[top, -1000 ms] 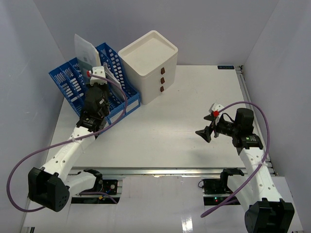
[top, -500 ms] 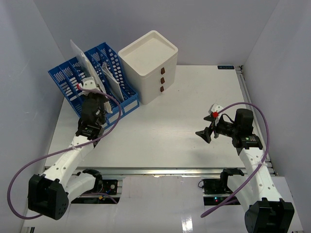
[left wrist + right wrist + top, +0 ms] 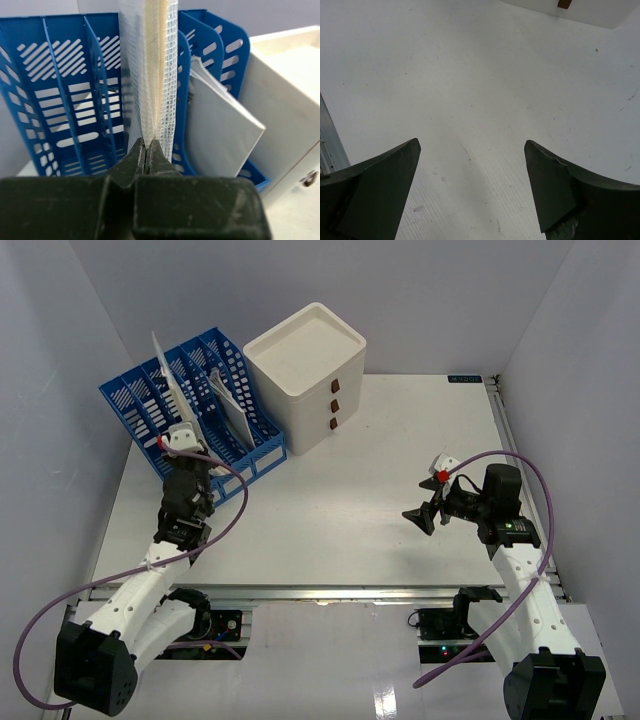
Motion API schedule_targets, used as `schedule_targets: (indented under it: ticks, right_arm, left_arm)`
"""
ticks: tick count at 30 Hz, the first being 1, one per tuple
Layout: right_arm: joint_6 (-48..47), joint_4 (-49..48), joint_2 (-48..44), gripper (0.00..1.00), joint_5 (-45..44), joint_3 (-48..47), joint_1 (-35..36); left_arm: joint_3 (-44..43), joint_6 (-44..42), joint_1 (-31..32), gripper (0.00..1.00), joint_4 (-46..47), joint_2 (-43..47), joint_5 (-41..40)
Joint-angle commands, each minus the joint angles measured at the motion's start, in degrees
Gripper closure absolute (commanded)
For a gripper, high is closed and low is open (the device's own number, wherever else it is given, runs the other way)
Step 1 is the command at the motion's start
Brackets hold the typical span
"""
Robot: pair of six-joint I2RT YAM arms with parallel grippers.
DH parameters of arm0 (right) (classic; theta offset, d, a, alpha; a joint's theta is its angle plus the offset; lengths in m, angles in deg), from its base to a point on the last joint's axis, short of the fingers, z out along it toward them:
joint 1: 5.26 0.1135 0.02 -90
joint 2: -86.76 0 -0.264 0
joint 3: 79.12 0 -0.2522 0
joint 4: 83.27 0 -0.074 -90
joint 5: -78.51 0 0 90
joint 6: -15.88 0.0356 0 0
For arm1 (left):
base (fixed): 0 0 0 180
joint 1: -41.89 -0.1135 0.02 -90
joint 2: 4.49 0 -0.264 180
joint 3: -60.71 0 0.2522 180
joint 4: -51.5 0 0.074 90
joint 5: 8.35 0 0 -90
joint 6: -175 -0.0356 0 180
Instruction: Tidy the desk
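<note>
The white desk [image 3: 330, 510] carries a blue file rack [image 3: 135, 405] at its far left. A clear mesh pouch [image 3: 168, 380] with a cream sheet inside stands edge-on in a middle slot of the rack [image 3: 65, 100]. My left gripper [image 3: 183, 445] is shut on the near edge of the pouch [image 3: 150, 75], its jaws [image 3: 146, 142] pressed together at the rack's front. My right gripper [image 3: 420, 517] is open and empty, hovering well above the bare desk [image 3: 470, 75] at the right, with its fingertips [image 3: 470, 150] wide apart.
A white booklet [image 3: 232, 405] leans in the rack's right slot [image 3: 220, 130]. A white drawer box [image 3: 305, 375] with brown handles stands right of the rack at the back. Metal rails edge the desk at the front and right.
My left arm has drawn back toward the near edge. The pouch has swung from face-on above the rack to edge-on, lower in a slot. The right arm has not moved.
</note>
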Motion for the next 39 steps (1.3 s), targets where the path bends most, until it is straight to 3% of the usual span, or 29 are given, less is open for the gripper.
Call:
schedule_targets:
  ticks: [1,7,17,29,34,39]
  right_arm:
    - [0.25,-0.45,0.53,0.09,0.78,-0.02,-0.05]
    - [0.34,-0.45,0.82,0.09,0.62,0.27,-0.05]
    - [0.11,-0.45,1.66,0.09,0.35,0.27,-0.05]
    - [0.08,-0.57,2.18,0.09,0.54,0.32,-0.05]
    - [0.0,-0.38,2.15,0.09,0.62,0.39,-0.05]
    - [-0.1,-0.27,2.14,0.09,0.77,0.34,-0.05]
  left_arm:
    - [1.02,-11.48,0.33,1.0,3.81,-1.48,0.24]
    - [3.51,-12.77,0.35,1.0,14.04,-1.52,5.11]
    - [-1.85,-16.87,0.35,1.0,16.95,-2.98,9.64]
    - [0.26,-21.71,0.26,1.0,19.69,-2.33,11.33]
    - [2.09,-25.1,0.35,1.0,25.08,-5.16,11.21]
    - [4.05,-23.63,0.35,1.0,27.67,-7.34,10.78]
